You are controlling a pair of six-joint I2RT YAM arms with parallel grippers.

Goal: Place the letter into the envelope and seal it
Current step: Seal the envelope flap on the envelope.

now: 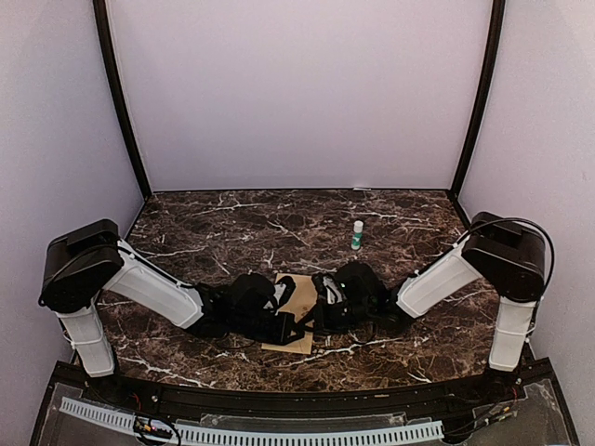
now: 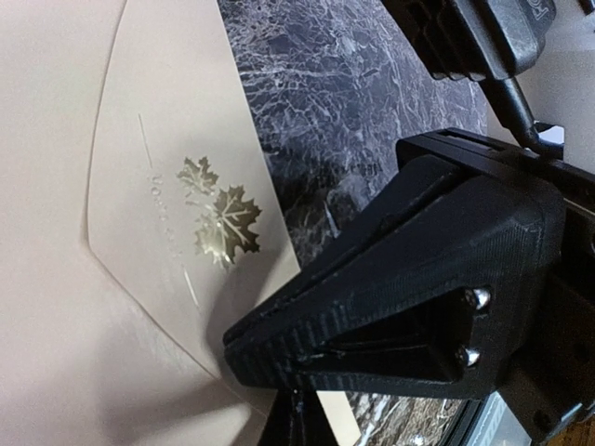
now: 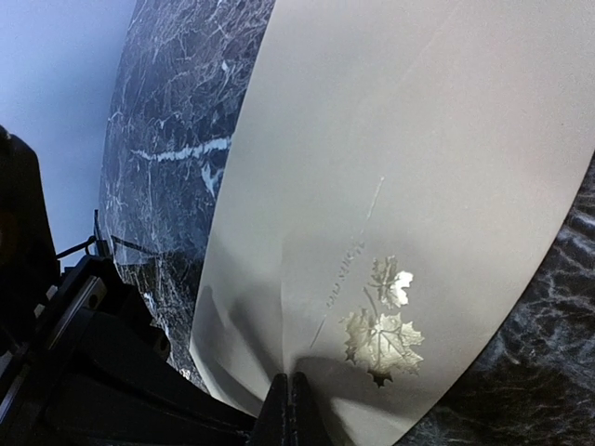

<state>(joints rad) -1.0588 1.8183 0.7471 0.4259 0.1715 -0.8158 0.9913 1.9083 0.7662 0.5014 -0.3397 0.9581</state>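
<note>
Kraft-brown envelope [image 1: 292, 340] lies flat on the marble bench [image 1: 232, 223], between my two pincers. My left pincer [image 2: 234, 357] is closed, its tip at the envelope's edge. My right pincer [image 3: 288, 392] is closed too, its tip touching the paper beside the gold maple-leaf emblem [image 3: 381, 336]. Farther back stands a green-and-white glue stick [image 1: 357, 234].

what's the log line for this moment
envelope: flap down | left gripper: shut at its edge | right gripper: shut, tips on it | letter: unseen

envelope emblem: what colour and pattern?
The emblem is two metallic gold maple leaves on the tan envelope; clearest in the left wrist view.
</note>
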